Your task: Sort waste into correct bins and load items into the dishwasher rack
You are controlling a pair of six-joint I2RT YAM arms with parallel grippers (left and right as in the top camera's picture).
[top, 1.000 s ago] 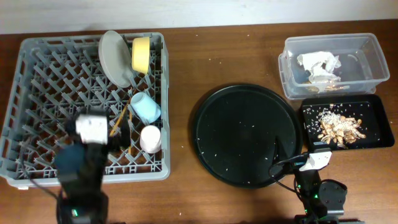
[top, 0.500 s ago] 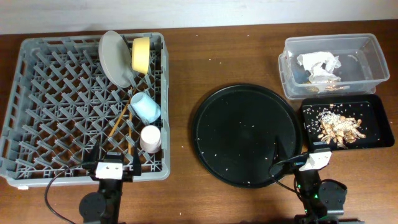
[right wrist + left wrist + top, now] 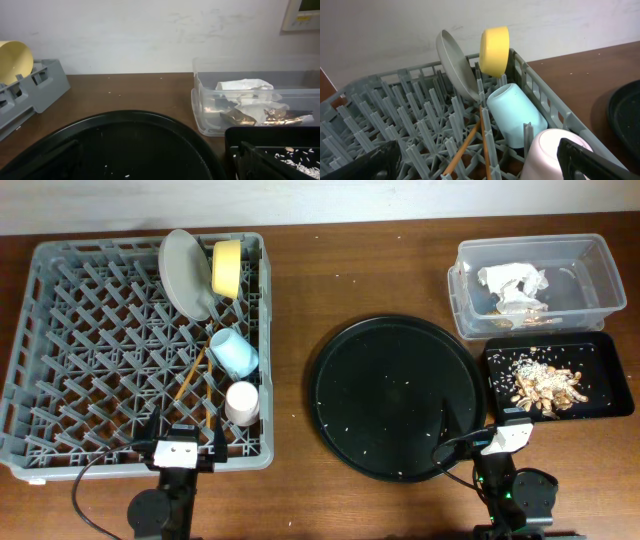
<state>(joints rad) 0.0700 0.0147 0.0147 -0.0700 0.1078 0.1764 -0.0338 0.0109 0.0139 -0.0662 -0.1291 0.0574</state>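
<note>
The grey dishwasher rack [image 3: 60, 330] holds the pale grey plate [image 3: 185, 272], yellow bowl [image 3: 226, 267], light blue cup [image 3: 234, 352], pink cup [image 3: 242, 402] and chopsticks [image 3: 192, 373]. The left wrist view shows the plate [image 3: 455, 62], bowl [image 3: 494, 50], blue cup [image 3: 515, 112], pink cup [image 3: 545, 155] and chopsticks [image 3: 467, 145]. The clear tub [image 3: 600, 255] holds the tissue [image 3: 513, 283]. The black rectangular tray [image 3: 610, 345] holds rice and brown scraps [image 3: 545, 383]. My left gripper [image 3: 187, 442] [image 3: 480, 167] is open and empty at the rack's front edge. My right gripper [image 3: 470, 442] [image 3: 155, 165] is open and empty at the round tray's front right.
A large round black tray [image 3: 390, 395] lies mid-table with a few stray rice grains on it. The right wrist view shows it [image 3: 130, 145], with the tub [image 3: 210, 100] and tissue [image 3: 245, 92] behind. A few rice grains dot the wooden table.
One second ago my left arm hung over the rack's middle. It has since drawn back to the front edge and has stayed still. The right arm has not moved.
</note>
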